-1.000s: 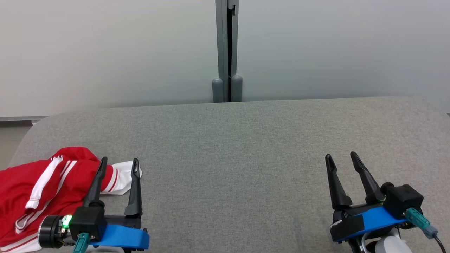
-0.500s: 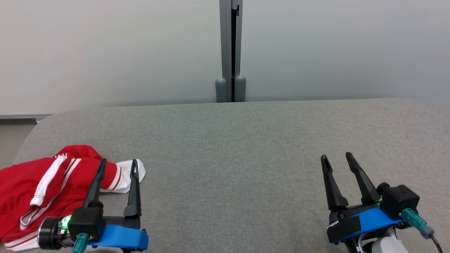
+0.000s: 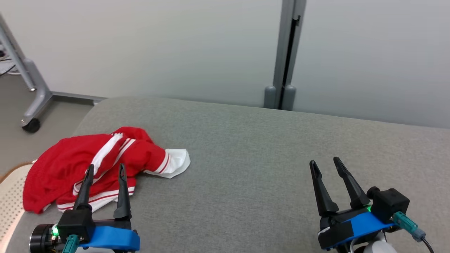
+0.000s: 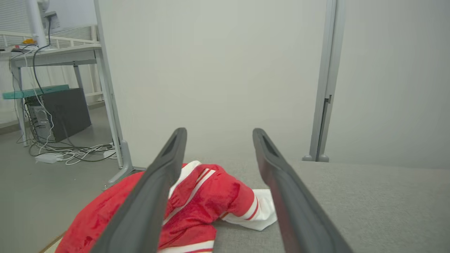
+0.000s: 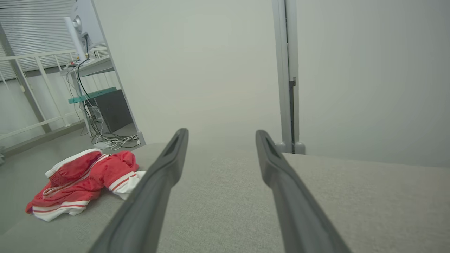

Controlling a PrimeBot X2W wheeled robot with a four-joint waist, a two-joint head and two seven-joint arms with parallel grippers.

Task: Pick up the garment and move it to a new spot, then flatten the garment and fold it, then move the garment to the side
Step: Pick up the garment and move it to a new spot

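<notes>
Head cam looked forward and down over the grey bench (image 3: 246,147). Both wrist cams sat low, facing the partition post (image 4: 323,105). All three shared the red-and-white garment (image 3: 63,165), left wrist nearest.

This is an office-type test room. A grey fabric-covered work surface (image 3: 267,147) stands against pale partition panels (image 3: 158,45) joined by a grey metal post (image 3: 285,52). A partition leg on a castor (image 3: 31,124) rests on the bare floor left of the post. Farther left of the post are a desk (image 4: 52,56) carrying a monitor (image 5: 83,19), a dark box below the desk that is probably a computer tower (image 4: 65,110), loose cables (image 4: 70,153) on the floor, and slatted blinds (image 5: 31,31) behind.
</notes>
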